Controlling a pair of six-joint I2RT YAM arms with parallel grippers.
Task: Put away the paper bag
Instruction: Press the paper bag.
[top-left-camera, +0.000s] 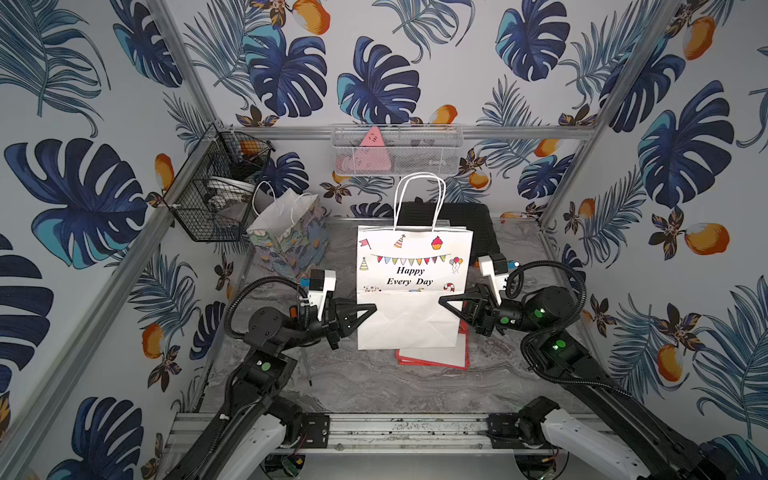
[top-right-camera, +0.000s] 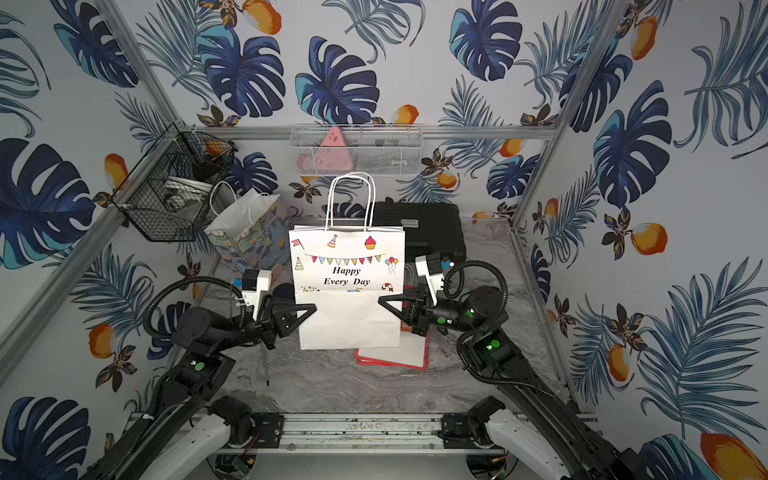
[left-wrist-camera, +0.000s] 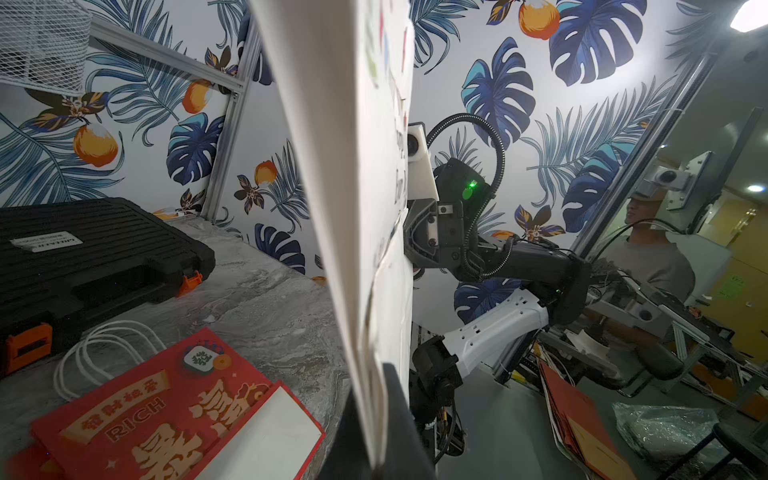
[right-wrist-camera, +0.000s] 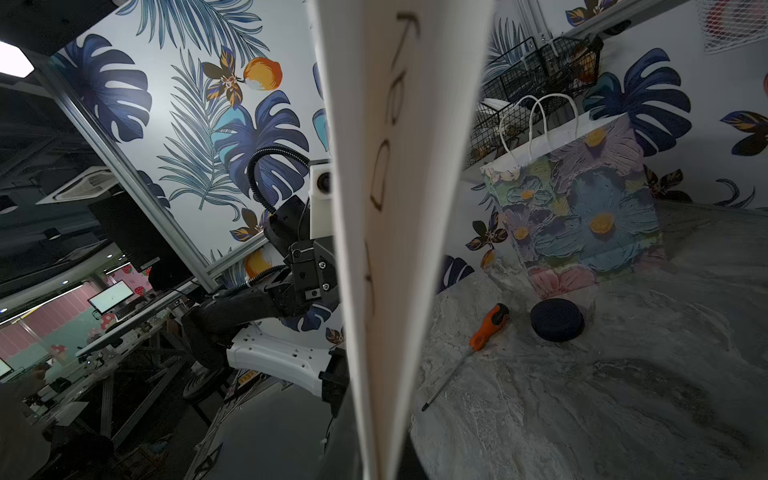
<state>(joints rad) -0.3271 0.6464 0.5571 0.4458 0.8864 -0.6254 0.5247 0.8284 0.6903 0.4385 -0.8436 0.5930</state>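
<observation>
Standing upright and pressed flat, the white paper bag (top-left-camera: 411, 266) (top-right-camera: 347, 270) was held over the middle of the marble-patterned desk (top-left-camera: 374, 386). Its printed face, lettered "Happy Every Day", was turned towards the camera in both top views. The left fingers (top-left-camera: 368, 309) (top-right-camera: 309, 308) were pinched on the bag's left edge, roughly halfway up. The right fingers (top-left-camera: 449, 301) (top-right-camera: 385, 302) were pinched on its right edge at much the same height. From each wrist camera the paper bag (left-wrist-camera: 353, 166) (right-wrist-camera: 386, 208) was seen edge-on, as a thin pale sheet running away from the closed fingers. Its lower edge was clear of the desk.

A red bag (top-left-camera: 436, 357) (left-wrist-camera: 166, 411) was laid flat on the desk, partly hidden behind the paper bag's lower right corner. A black case (top-left-camera: 478, 224) (left-wrist-camera: 83, 249) was set at the back of the desk, behind the paper bag. A flowered bag (top-left-camera: 291, 237) (right-wrist-camera: 582, 216) was stood upright near the back left corner, well apart from the paper bag. It was placed just below a black wire basket (top-left-camera: 216, 195) hung on the left frame. An orange-handled screwdriver (right-wrist-camera: 486, 324) and a round dark blue thing (right-wrist-camera: 557, 320) were laid on the desk close to the flowered bag. A white mesh basket (top-left-camera: 397, 151) was hung on the back rail, with a pink thing (top-left-camera: 372, 139) inside it.
</observation>
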